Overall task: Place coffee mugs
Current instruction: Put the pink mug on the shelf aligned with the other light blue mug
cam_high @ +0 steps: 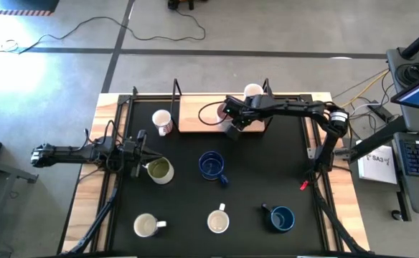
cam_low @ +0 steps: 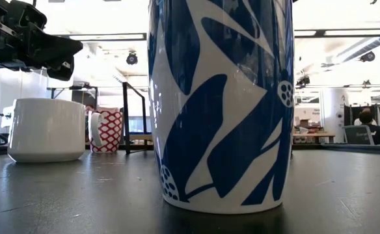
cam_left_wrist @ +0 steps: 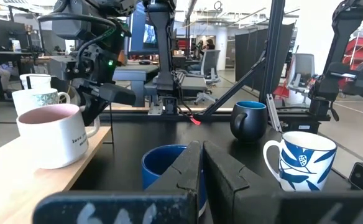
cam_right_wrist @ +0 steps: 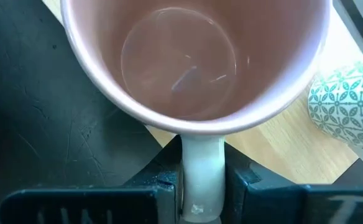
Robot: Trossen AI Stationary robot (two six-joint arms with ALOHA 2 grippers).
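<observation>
Pink-lined mug pinched by its handle in right gripper; left gripper closed, empty; print unreadable.

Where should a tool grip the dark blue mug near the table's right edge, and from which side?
Take the dark blue mug by its handle. It stands upright, mouth up, handle sticking out toward the middle of the table, nothing close beside it. Coming down from above, one finger each side of the loop, probably works best.
</observation>
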